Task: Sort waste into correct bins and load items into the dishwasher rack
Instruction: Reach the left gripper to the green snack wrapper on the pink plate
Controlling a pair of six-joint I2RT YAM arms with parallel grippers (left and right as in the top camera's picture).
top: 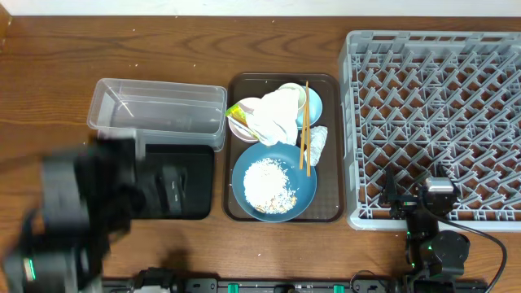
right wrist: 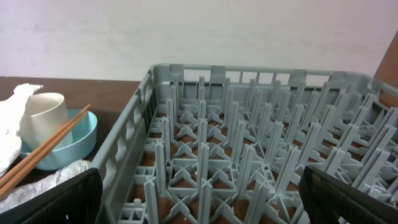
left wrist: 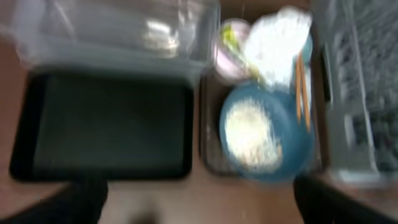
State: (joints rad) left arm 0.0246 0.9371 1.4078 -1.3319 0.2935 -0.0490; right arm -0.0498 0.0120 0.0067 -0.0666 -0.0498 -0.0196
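My left arm point(top: 77, 212) shows only as a dark smear at the near left of the tabletop point(top: 49, 73). Its wrist view has the left gripper point(left wrist: 202, 199) with jaws spread wide, holding nothing, above the near edge of the black tray point(top: 191, 191). Just beyond it sits the clear tub point(top: 159, 110). Right of both, the brown serving tray point(top: 330, 191) carries the dark-blue plate point(top: 306, 194) with rice grains point(top: 267, 185) heaped on it. Behind it lie crumpled napkins point(top: 273, 114), a yellow-green wrapper point(top: 236, 111) at the pinkish bowl point(top: 242, 128), the cream cup point(right wrist: 46, 115) in the light-blue dish point(right wrist: 74, 146), chopsticks point(top: 304, 126) and a silvery scrap point(top: 316, 145). Farthest right is the grey rack point(top: 431, 106) (no dishes visible in it). The right gripper point(right wrist: 199, 186) hangs over its near edge, jaws spread, holding nothing.
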